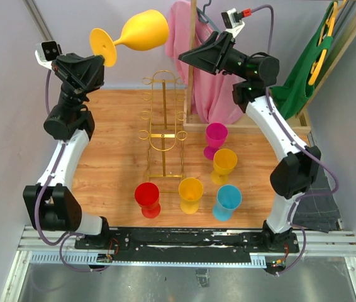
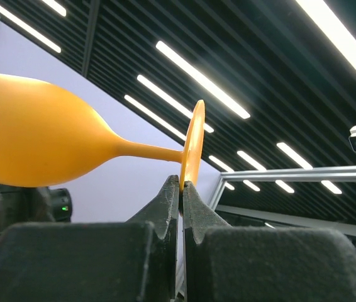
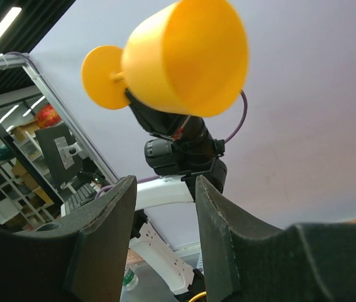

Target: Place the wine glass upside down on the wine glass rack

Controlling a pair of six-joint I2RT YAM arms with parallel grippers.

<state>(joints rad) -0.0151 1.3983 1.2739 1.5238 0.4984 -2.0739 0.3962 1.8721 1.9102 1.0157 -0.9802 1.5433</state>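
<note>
Above the table (image 1: 109, 157), left gripper (image 2: 182, 184) pinches the foot of the sideways wine glass (image 1: 141, 31); rack (image 1: 163, 135) sits lower in frame; right gripper (image 3: 162, 189) gapes empty.

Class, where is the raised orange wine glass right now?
In the top view the wine glass lies sideways in the air at upper left, just up-left of the wine glass rack, its foot pinched by the left gripper.
</note>
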